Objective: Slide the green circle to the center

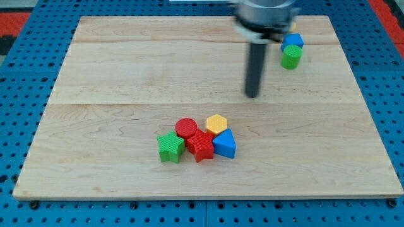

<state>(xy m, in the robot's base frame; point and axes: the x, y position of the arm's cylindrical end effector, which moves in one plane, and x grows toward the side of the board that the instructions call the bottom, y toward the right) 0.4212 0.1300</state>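
Observation:
The green circle [291,57] is a small green cylinder near the view's top right of the wooden board [95,82]. A blue block [292,41] touches it from above. My tip [252,94] is the lower end of the dark rod. It stands on the board to the left of and below the green circle, apart from it by about a block and a half. It touches no block.
A cluster sits below the board's middle: a green star [170,147], a red circle [186,128], a red star-like block [201,145], a yellow hexagon [216,123] and a blue triangle [225,144]. Blue pegboard [19,82] surrounds the board.

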